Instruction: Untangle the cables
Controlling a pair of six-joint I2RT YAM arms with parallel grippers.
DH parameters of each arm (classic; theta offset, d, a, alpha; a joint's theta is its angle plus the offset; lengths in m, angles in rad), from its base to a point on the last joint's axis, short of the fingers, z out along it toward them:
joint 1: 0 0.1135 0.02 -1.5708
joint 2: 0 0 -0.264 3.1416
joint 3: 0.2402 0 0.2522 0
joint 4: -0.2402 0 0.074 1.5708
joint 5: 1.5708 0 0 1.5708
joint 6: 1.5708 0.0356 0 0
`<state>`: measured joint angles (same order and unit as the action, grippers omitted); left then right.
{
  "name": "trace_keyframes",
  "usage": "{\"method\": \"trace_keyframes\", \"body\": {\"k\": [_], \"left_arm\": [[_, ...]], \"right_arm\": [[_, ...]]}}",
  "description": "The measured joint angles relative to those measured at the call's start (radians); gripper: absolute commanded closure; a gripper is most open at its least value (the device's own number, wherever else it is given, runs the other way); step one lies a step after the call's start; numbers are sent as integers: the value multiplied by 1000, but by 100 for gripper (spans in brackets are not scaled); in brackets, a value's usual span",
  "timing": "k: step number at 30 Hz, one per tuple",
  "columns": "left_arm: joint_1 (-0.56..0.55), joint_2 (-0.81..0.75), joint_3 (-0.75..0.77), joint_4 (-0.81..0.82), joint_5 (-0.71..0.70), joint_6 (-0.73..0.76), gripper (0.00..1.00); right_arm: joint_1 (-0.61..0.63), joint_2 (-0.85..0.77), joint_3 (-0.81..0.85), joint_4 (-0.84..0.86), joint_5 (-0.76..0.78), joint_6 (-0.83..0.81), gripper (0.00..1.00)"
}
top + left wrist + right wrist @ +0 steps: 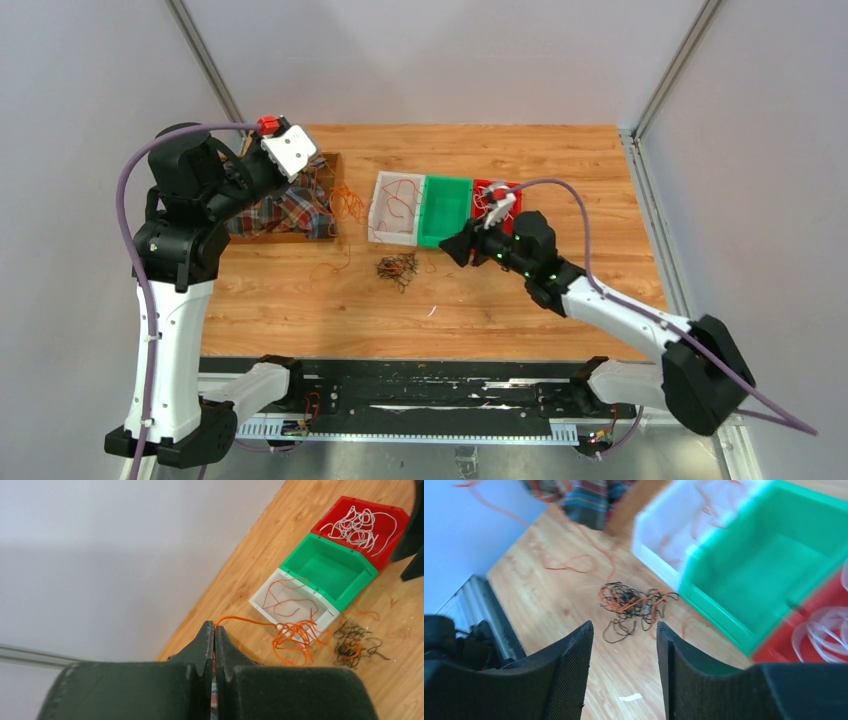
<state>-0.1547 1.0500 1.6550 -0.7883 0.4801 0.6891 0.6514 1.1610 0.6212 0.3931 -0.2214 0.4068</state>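
The right gripper (623, 630) reaches low over the table, fingers apart, a dark tangle (629, 602) just ahead of the tips. Past that are three bins. The white bin (262, 587) holds orange-red cables (285, 600) and the red bin (332, 515) holds white cables (357, 525), with the green bin (350, 587) between them. The left gripper (214, 632), raised high, pinches an orange-red strand (240, 619) that runs ahead to one orange bundle (297, 640).

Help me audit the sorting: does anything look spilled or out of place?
Yes. An orange bundle hangs in the air beside the white bin, one strand pinched in the left gripper. A dark tangle with orange caught in it sits loose in front of that bin.
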Motion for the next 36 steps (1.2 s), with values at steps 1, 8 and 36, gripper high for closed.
{"method": "trace_keyframes", "body": {"k": [1,8,36], "left_arm": [[0,0,0,0,11,-8,100],[0,-6,-1,0,38,-20,100],[0,-26,0,-8,54,-6,100]], "right_arm": [[14,39,29,30,-40,-24,45],[65,332,234,227,-275,-105,28],[213,752,583,439,-195,-190,99]]}}
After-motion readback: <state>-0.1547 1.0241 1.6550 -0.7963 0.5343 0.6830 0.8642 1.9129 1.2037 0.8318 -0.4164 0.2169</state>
